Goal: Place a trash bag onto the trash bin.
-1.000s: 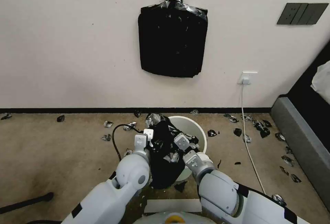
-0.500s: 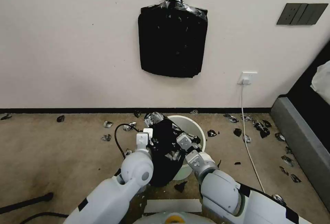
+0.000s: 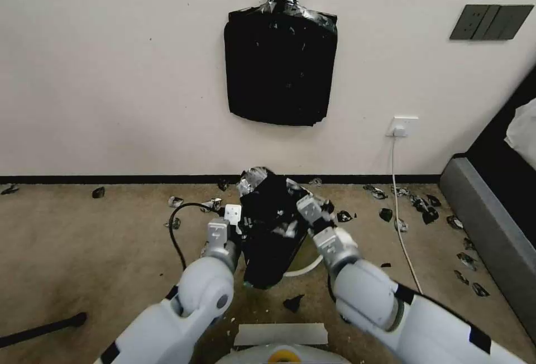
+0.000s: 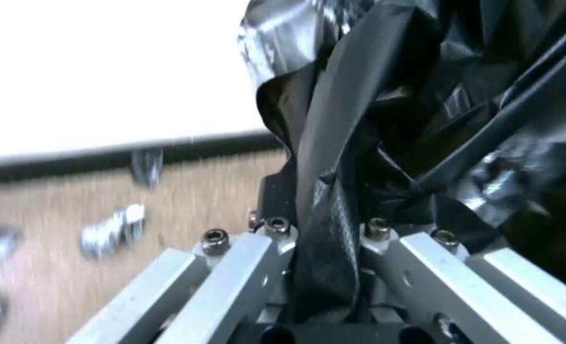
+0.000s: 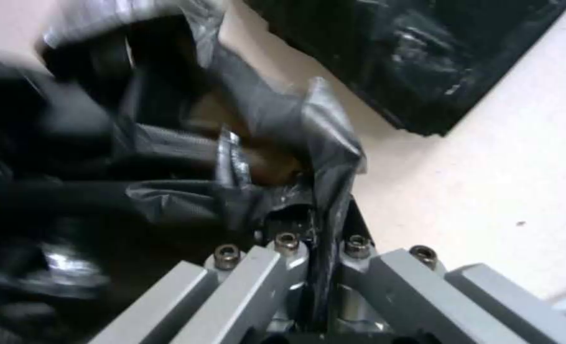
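I have both hands raised in front of me, each clamped on an edge of the trash bag (image 3: 272, 230), a crinkled black film hanging between them over the floor. My left hand (image 3: 233, 214) pinches a fold of film between closed fingers, and my right hand (image 3: 310, 206) grips the opposite edge the same way. The white trash bin (image 3: 304, 266) sits on the floor behind the bag, mostly covered by it, below the black stack of bags (image 3: 280, 68) taped to the wall.
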{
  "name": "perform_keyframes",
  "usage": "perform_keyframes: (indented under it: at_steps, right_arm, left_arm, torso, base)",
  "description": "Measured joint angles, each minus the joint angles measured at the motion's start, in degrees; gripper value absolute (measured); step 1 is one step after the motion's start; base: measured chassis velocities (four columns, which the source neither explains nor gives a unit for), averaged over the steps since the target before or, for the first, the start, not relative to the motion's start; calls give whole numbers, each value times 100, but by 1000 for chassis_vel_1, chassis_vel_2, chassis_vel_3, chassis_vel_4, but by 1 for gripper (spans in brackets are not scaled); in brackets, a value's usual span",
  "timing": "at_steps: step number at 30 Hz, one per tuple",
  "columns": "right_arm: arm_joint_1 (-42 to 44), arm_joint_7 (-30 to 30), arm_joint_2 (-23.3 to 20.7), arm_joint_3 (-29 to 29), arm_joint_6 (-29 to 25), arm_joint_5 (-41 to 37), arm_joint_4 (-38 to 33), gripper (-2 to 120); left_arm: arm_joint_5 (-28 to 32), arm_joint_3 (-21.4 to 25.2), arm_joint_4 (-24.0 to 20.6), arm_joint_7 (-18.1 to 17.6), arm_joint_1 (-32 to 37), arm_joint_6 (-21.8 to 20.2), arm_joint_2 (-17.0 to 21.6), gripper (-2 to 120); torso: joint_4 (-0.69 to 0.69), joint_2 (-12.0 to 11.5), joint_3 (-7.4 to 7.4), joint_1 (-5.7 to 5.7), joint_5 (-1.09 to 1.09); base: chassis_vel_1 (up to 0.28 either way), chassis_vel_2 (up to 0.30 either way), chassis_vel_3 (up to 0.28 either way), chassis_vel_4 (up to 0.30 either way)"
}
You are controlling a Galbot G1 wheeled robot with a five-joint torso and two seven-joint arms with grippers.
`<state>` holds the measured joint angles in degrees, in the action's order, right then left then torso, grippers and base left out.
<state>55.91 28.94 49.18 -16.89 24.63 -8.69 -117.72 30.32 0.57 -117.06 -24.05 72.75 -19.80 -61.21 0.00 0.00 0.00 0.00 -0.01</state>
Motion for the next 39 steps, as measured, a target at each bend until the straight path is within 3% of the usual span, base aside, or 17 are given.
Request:
perform_keyframes:
  at_steps: [3,13,15,17,19,27,33,39]
  right_arm:
    - [-70,-23,-239,70,-6,-66,-193,0]
    - [-23,18,-806,261,16,-377,-645,0]
    - [48,11,-1084,310,24,-541,-785,0]
    - [62,7,-1130,325,25,-569,-808,0]
    - [153,-10,-1388,382,67,-800,-996,0]
    - [341,6,-1871,527,138,-1249,-1234,0]
    - [363,-277,-2050,550,-119,-1464,-1096,0]
    - [510,-577,-2085,592,-413,-1631,-1036,0]
  left_arm:
    - [-722,335,-204,647,474,632,141,5]
    - [-1346,725,-508,1333,1040,1383,344,5]
    - [-1370,826,-495,1687,1183,1906,321,5]
    - [-1371,849,-482,1773,1200,2019,312,5]
    - [-1246,998,-408,2147,1275,2522,274,5]
    - [-704,1425,-335,2685,1393,3342,250,5]
    - [-128,1557,-408,2963,1454,3640,227,5]
    - [307,1607,-538,3047,1531,3678,202,5]
  torso:
    - [1,0,0,0,1]
    - [0,0,0,0,1]
    - [-1,0,0,0,1]
    - [0,0,0,0,1]
    - [0,0,0,0,2]
    - [-1,0,0,0,2]
    - [-1,0,0,0,2]
    - [0,0,0,0,2]
  base:
    - [0,0,0,0]
    - [0,0,0,0]
    - [0,0,0,0]
    - [0,0,0,0]
    - [0,0,0,0]
    - [0,0,0,0]
    - [0,0,0,0]
    - [0,0,0,0]
